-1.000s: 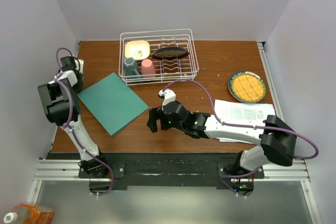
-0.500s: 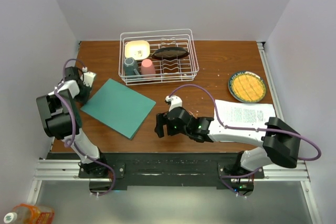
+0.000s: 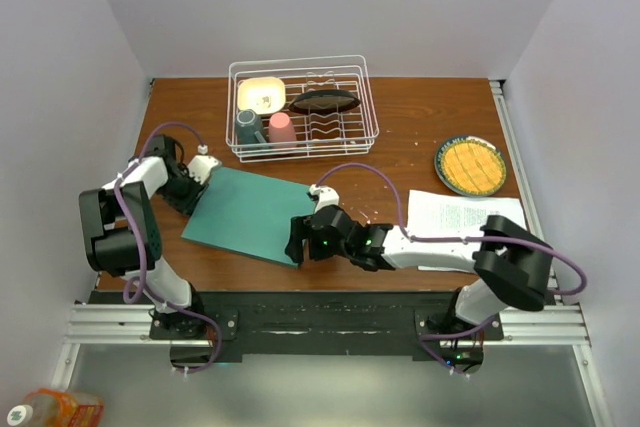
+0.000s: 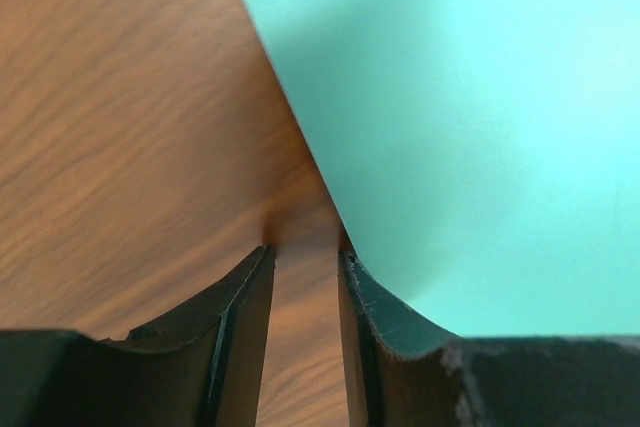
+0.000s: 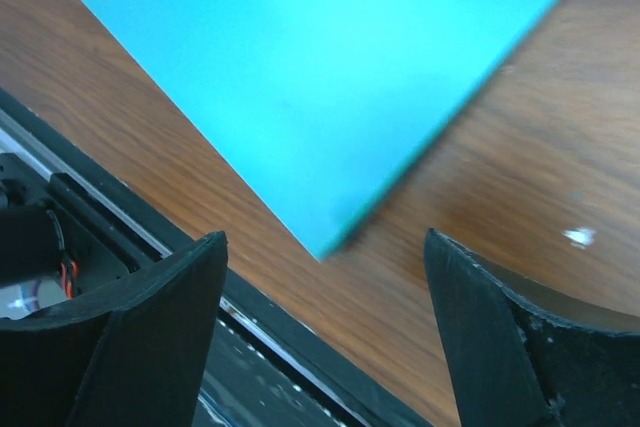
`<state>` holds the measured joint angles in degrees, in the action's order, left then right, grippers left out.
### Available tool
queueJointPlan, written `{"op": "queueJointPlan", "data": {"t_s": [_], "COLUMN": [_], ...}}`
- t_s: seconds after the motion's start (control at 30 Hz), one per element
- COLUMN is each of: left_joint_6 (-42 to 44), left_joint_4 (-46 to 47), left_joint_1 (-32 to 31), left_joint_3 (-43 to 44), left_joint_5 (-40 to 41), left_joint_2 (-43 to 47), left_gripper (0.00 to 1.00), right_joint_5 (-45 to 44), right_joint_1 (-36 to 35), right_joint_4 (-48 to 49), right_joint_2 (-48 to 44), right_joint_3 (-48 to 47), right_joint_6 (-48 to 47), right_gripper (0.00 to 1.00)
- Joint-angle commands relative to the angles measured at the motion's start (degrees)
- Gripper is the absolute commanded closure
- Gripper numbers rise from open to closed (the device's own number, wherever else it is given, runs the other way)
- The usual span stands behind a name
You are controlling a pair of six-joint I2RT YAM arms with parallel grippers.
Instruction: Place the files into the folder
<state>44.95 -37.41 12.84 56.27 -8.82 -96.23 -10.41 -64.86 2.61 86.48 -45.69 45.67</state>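
Left arm [image 3: 128, 219] is bunched up on the left side, and the left tool [image 4: 305, 252] pokes out rightward, low over the desk, fingers just a narrow slit apart (wrist cam sees right through it). Right arm [image 3: 440, 245] lies stretched leftward along the near edge, right tool [image 5: 325, 239] spread wide.

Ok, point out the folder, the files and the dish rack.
folder [image 3: 250, 215], top view, middle of its cover.
files [image 3: 468, 212], top view, printed top sheet.
dish rack [image 3: 335, 139], top view, front wire wall.
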Motion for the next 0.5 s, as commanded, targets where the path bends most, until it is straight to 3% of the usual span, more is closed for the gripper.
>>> {"op": "queueJointPlan", "data": {"t_s": [0.0, 0.17, 0.3, 0.47], "left_joint_6": [3.5, 4.8, 5.1, 5.1], "left_joint_4": [-4.3, -4.7, -5.9, -6.5], "left_joint_1": [-0.7, -0.7, -1.0, -1.7], "left_joint_3": [-2.6, -4.1, -3.4, -3.1], "left_joint_5": [-2.0, -1.3, -2.2, -2.4], "left_joint_2": [0.9, 1.4, 1.5, 1.7], "left_gripper": [0.63, 0.62, 0.62, 0.62], "right_joint_5": [3.7, 5.8, 8.4, 10.2], "right_joint_1": [0.0, 2.3, 4.1, 4.8], "right_joint_4": [5.5, 11.9, 15.9, 21.3], "right_joint_2": [3.5, 3.3, 3.7, 4.5], "right_joint_3": [-2.4, 3.1, 7.0, 10.2], "right_joint_6": [5.5, 11.5, 15.7, 18.7], "right_gripper": [0.22, 0.28, 0.39, 0.43]}}
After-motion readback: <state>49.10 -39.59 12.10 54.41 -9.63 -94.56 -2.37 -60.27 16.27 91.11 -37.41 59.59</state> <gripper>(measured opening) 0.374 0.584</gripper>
